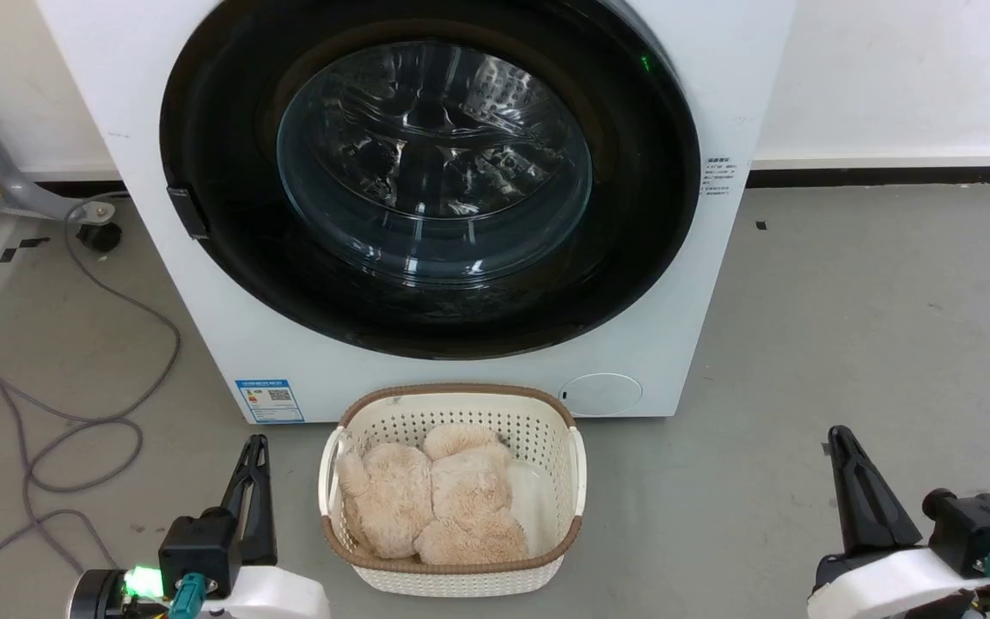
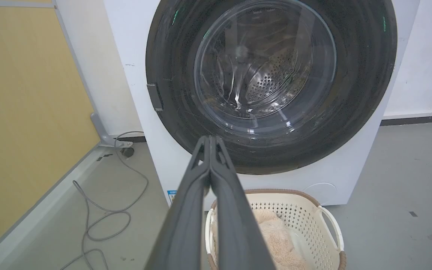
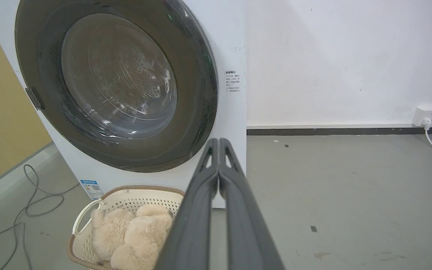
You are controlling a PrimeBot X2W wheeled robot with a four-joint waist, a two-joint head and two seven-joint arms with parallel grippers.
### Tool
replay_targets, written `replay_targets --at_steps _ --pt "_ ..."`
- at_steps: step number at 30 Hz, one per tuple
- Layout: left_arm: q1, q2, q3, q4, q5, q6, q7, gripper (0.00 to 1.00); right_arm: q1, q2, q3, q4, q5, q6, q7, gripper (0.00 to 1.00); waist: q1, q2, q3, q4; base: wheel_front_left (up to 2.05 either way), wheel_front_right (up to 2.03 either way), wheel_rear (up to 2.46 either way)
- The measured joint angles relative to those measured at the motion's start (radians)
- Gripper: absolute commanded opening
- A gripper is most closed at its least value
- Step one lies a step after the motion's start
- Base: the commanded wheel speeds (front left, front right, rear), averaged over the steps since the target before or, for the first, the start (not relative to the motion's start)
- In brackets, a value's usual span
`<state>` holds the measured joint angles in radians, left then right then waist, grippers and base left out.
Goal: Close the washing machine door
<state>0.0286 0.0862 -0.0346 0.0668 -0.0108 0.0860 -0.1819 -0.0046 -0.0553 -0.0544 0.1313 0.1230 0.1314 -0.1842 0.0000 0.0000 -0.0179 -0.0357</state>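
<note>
The washing machine [image 1: 718, 103] is a big white front-loader facing me. Its round glossy black door [image 1: 220, 284] lies flat against the front, glass bowl window [image 1: 433, 159] at its centre, with the steel drum showing through. The same door [image 2: 354, 123] appears in the left wrist view and again as the door [image 3: 197, 123] in the right wrist view. My left gripper [image 1: 256, 444] is low at the left, shut and empty, well short of the machine. My right gripper [image 1: 839, 434] is low at the right, shut and empty too.
A cream laundry basket [image 1: 375, 413] with beige plush laundry [image 1: 435, 503] stands on the floor right before the machine, between my grippers. A grey cable [image 1: 74, 413] loops on the floor at left. A yellow panel [image 2: 21, 112] bounds the left; a wall socket [image 3: 426, 112] sits at right.
</note>
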Motion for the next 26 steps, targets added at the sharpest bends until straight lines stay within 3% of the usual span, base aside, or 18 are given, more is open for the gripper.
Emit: replay_targets --at_steps 26 --pt "-0.004 -0.010 0.010 -0.018 0.000 -0.019 0.053 0.00 0.000 0.000 0.017 -0.037 -0.035 0.000 0.054 0.00 0.0001 0.0001 0.005 0.010 0.00 0.00 0.00"
